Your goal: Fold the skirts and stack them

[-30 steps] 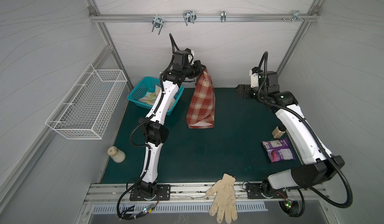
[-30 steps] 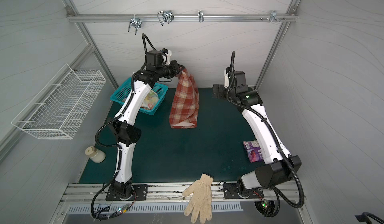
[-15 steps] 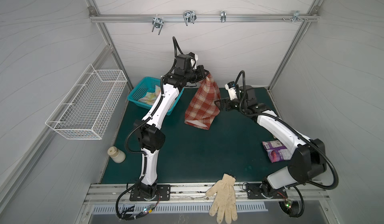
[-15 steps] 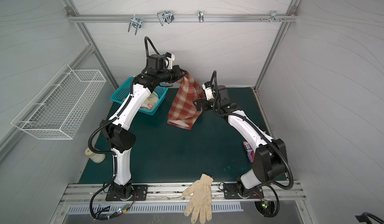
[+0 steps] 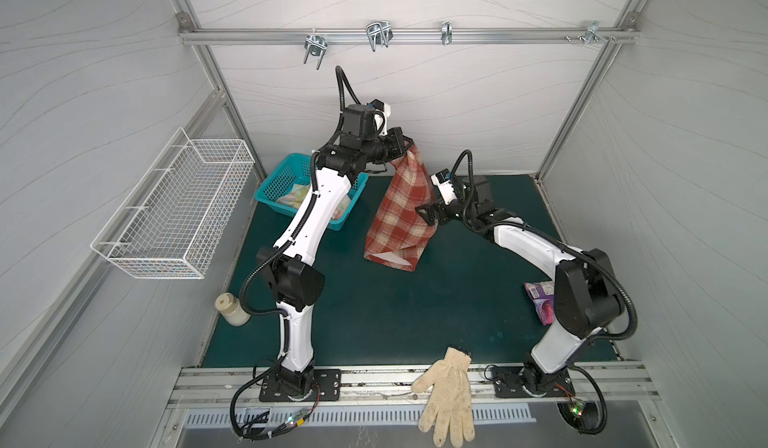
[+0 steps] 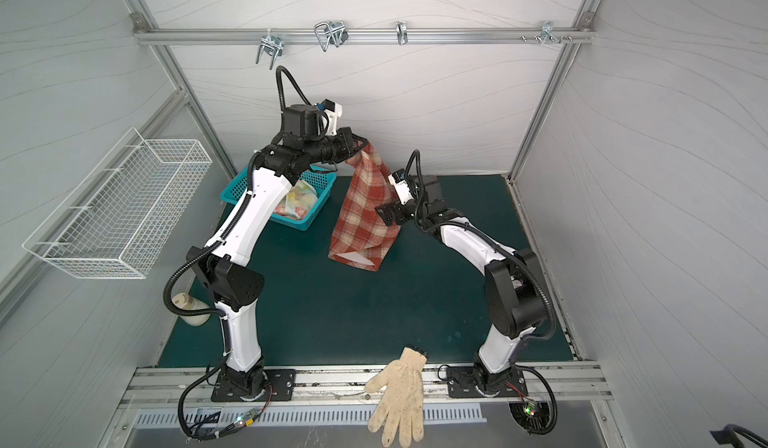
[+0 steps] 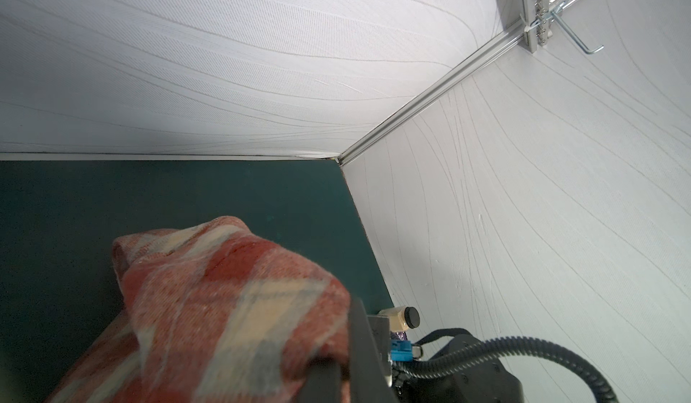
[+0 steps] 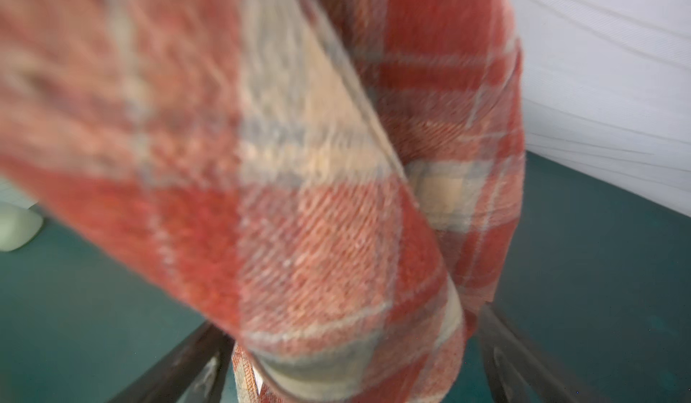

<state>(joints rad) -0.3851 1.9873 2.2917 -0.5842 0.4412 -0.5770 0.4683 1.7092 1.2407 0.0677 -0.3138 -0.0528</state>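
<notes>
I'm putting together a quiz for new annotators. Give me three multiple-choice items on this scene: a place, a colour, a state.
1. Where is the floral skirt? A on the mat; B in the teal basket; C hanging from the rail.
2. The plaid skirt is: A rust-red and cream; B blue and white; C green and black.
3. The right end effector is: A shut, empty; B shut on a glove; C open at the plaid skirt.

1 B, pastel cloth lies inside the basket.
2 A, its hanging checks show it.
3 C, its fingers stand apart either side of the cloth.
</notes>
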